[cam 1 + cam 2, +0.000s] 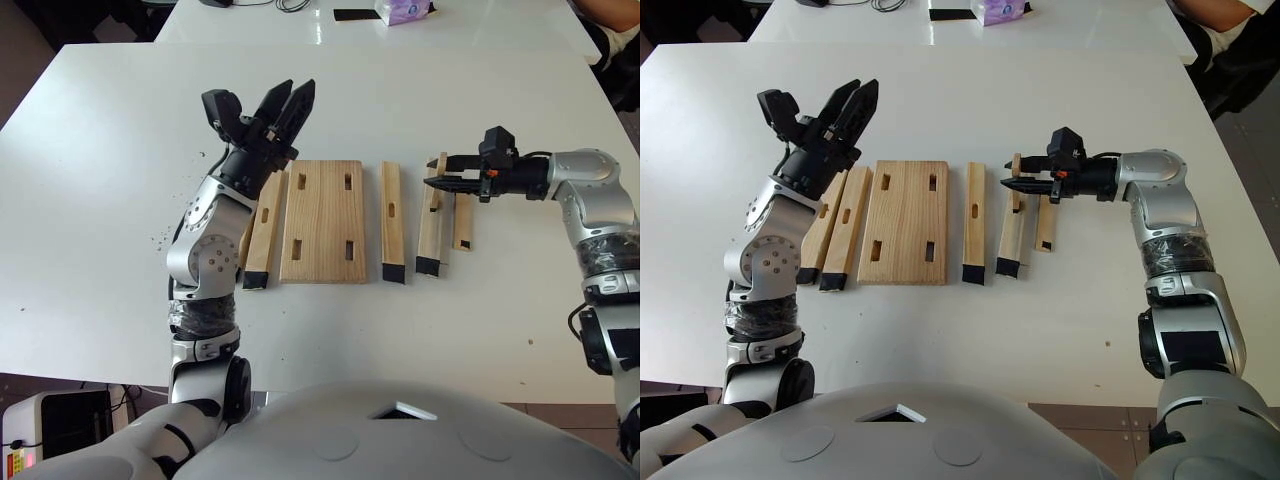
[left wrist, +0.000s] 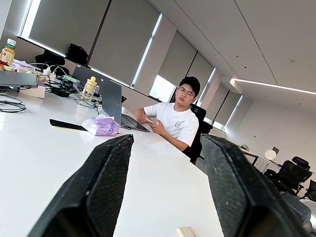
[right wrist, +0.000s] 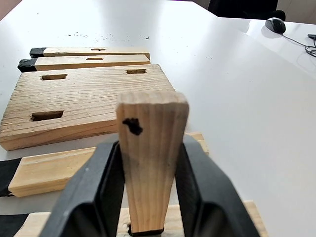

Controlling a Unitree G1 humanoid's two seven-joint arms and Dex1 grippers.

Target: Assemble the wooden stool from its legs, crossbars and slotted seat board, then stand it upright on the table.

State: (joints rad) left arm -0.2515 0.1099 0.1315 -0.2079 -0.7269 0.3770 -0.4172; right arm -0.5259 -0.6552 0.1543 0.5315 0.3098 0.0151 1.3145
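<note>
Lying flat on the white table (image 1: 120, 120), the seat board (image 1: 320, 220) showed four slots. Two legs (image 1: 848, 225) with black tips lay side by side just left of the board, parallel to its long edge; the left forearm crossed over the outer one and hid part of it. A third leg (image 1: 392, 222) lay just right of the board, apart from it by a narrow strip of table. A fourth leg (image 1: 431, 235) lay farther right of the board, and a loose crossbar (image 1: 463, 222) lay just beyond that leg.

The right claw (image 1: 435, 183) hung over the fourth leg, on the board's right side, closed on a held crossbar (image 3: 152, 148). That piece stood nearly upright between the fingers (image 3: 94, 192), its upper end rising above them. Whether its lower end touched the leg beneath could not be told.

The left claw (image 1: 296, 92) was raised above the table past the board's far left corner, spread wide and holding nothing.

Dark specks (image 1: 160, 238) dotted the table well to the left of the board. Beyond the board's far edge, on a second table (image 1: 300, 25), sat a tissue pack (image 1: 405, 10) and a flat black object (image 1: 355, 15).
</note>
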